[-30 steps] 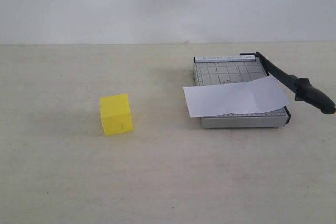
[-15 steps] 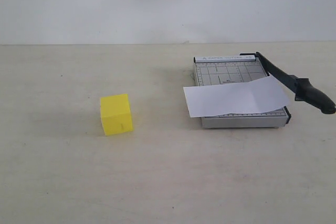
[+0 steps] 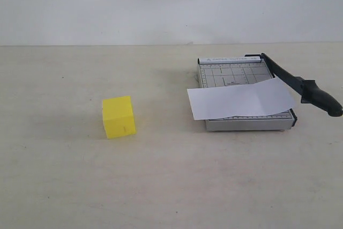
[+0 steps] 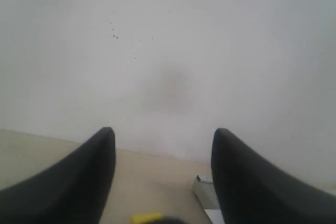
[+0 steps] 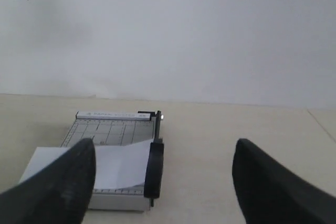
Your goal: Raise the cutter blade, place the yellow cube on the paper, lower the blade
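The yellow cube point(image 3: 118, 116) stands on the table left of centre; a sliver of the cube point(image 4: 147, 217) shows in the left wrist view. The grey cutter board point(image 3: 236, 73) lies at the right with the white paper point(image 3: 241, 99) across it. The cutter blade point(image 3: 300, 85) stands partly raised at the board's right edge, its thick handle pointing to the near right. Neither gripper appears in the exterior view. My left gripper point(image 4: 163, 145) is open and empty, well back from the cube. My right gripper point(image 5: 164, 153) is open and empty, with the blade handle point(image 5: 154, 167) between its fingers, farther off.
A pale wall rises behind the table point(image 3: 171, 175). The board's corner point(image 4: 206, 190) peeks beside a left fingertip. The paper point(image 5: 113, 163) overhangs the board's left side.
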Controlling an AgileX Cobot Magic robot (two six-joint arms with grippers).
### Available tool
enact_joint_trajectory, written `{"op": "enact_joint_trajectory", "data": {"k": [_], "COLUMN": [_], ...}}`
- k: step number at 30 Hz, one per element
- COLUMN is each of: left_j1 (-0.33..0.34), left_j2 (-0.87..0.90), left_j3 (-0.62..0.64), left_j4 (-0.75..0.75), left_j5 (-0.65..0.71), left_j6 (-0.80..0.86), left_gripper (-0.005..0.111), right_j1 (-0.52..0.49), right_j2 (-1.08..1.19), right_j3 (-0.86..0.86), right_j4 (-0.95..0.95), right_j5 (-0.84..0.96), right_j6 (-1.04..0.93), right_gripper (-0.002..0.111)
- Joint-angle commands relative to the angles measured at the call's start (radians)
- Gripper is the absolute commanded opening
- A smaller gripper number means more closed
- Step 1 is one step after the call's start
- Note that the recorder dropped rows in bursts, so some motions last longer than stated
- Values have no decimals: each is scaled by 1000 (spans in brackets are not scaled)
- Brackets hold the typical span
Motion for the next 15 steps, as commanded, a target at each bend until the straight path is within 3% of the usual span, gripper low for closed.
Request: {"op": "enact_joint_trajectory", "data": {"k": [1,5,15], "left_j1": [-15,-15,-15], "left_j2": [0,0,0], "left_j3": [-50,-89,-99], "left_j4": [-235,-356,-360], "left_j5": [158,282,373], "left_j6": [280,429,439], "left_gripper": [52,52,52], "right_j1": [0,0,0], "right_j2": [127,324,818], "right_j3": [-83,-234,-707], "right_j4": [-194,-249,-221], "right_j5": [165,297,596], "right_j6": [257,304,281], "right_gripper": [68,69,69]}}
